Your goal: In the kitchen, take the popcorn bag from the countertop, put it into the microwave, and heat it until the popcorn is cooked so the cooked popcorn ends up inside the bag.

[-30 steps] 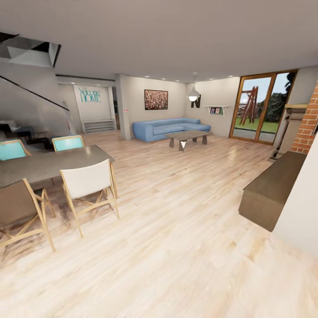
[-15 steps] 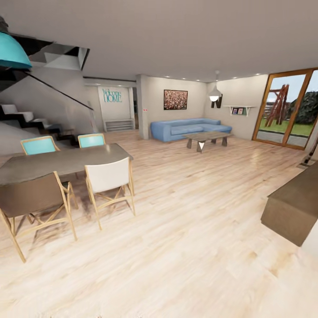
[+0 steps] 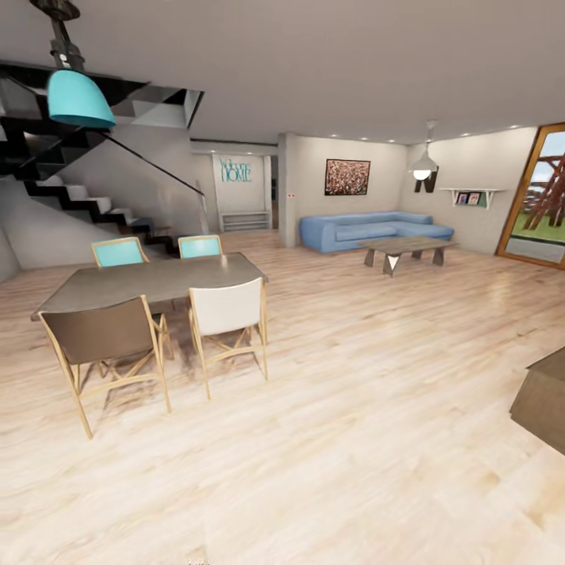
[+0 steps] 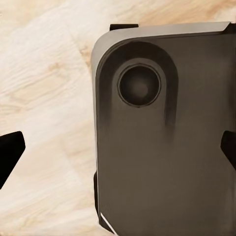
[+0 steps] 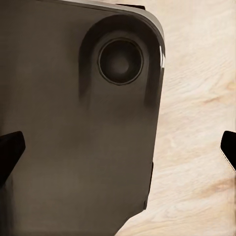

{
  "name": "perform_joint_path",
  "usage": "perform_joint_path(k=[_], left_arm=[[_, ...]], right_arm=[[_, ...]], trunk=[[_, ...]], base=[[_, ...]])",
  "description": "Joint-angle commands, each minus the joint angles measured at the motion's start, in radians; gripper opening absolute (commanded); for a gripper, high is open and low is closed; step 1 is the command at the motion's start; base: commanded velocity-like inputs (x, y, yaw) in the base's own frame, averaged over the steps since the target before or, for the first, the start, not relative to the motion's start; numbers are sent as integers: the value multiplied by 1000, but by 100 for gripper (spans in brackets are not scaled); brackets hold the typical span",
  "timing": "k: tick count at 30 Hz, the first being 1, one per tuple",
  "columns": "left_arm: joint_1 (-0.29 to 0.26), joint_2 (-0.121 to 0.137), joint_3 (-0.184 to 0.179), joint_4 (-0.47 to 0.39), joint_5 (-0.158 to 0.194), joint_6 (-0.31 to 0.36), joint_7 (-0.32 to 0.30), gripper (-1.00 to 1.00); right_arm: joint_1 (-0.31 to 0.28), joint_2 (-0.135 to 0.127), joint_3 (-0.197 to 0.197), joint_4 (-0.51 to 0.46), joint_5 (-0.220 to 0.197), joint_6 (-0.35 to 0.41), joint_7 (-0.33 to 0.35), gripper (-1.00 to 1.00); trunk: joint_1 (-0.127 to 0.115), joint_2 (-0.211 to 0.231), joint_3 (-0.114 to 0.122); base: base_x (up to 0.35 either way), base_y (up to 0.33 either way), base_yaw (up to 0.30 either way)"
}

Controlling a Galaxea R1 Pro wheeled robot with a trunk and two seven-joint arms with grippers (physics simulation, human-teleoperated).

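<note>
I am in an open living and dining room; the popcorn bag, the microwave and the countertop are out of view. My left gripper (image 4: 118, 152) hangs over the wooden floor and the robot's dark grey base (image 4: 162, 147), with its black fingertips (image 4: 10, 153) far apart and nothing between them. My right gripper (image 5: 119, 150) is held the same way above the base (image 5: 73, 123), its fingertips (image 5: 10, 150) spread wide and empty.
A grey dining table (image 3: 149, 281) with several chairs (image 3: 227, 314) stands at the left. Behind it rise dark stairs (image 3: 86, 200), and a teal pendant lamp (image 3: 77, 98) hangs above. A blue sofa (image 3: 377, 229) and coffee table (image 3: 404, 249) lie far ahead. A dark cabinet corner (image 3: 543, 400) juts in at the right.
The camera has turned left. The table, stairs and lamp have come further into the picture, while the brick wall has slid off to the right and the glass door and dark cabinet are only partly in view.
</note>
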Motion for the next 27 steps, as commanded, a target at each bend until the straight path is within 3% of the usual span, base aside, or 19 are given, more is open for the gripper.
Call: perform_joint_path(k=[1, 27], left_arm=[[0, 0, 0, 0, 0, -2, 0, 100], [1, 0, -1, 0, 0, -2, 0, 100]], right_arm=[[0, 0, 4, 0, 2, -3, -1, 100], [0, 0, 3, 0, 2, -4, -1, 100]], trunk=[[0, 0, -1], [0, 0, -1]], base=[[0, 0, 277], [0, 0, 277]])
